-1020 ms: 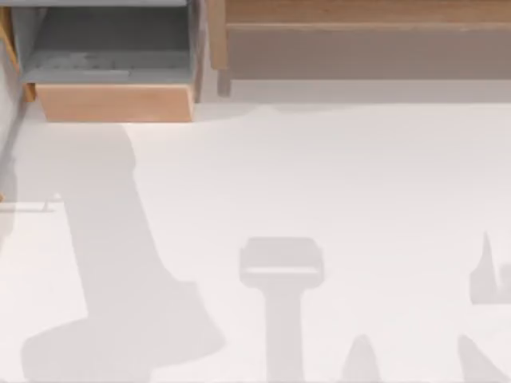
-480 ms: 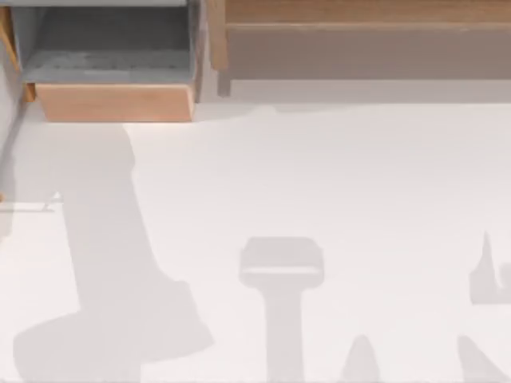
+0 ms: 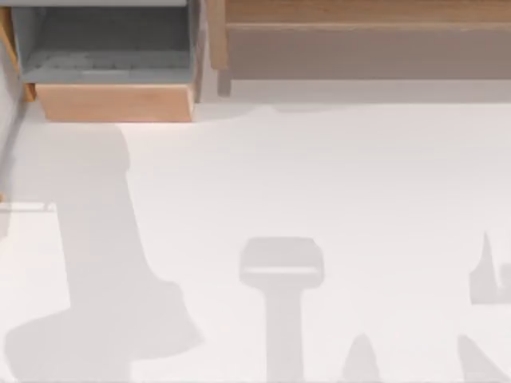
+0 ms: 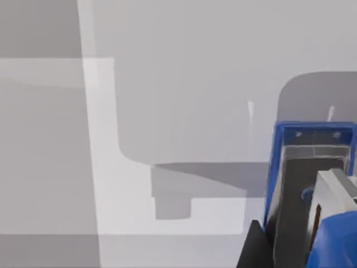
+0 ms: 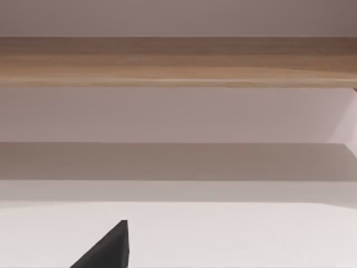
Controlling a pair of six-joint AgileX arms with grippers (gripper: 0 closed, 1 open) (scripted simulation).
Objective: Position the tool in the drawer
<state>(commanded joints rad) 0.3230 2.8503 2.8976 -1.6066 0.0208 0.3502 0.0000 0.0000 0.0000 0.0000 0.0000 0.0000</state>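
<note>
The drawer [image 3: 113, 102] stands pulled open at the table's far left, its tan front panel facing the table and its grey floor bare. The tool [image 4: 312, 190], a bright blue stapler with a dark grey underside, hangs close to the left wrist camera above the white table, throwing a shadow below it. My left gripper [image 4: 279, 245] is shut on it, with one dark finger [image 4: 252, 251] beside the blue body. A single dark fingertip [image 5: 109, 248] of my right gripper [image 5: 128, 259] shows over the table, facing the shelf.
A long brown wooden shelf [image 3: 359, 40] runs along the far edge to the right of the drawer and also crosses the right wrist view as the shelf [image 5: 178, 58]. Arm shadows lie on the white table [image 3: 319, 175] at the near left and near right.
The left arm's shadow on the table has slid toward the left. The drawer and the shadows at the right are unchanged.
</note>
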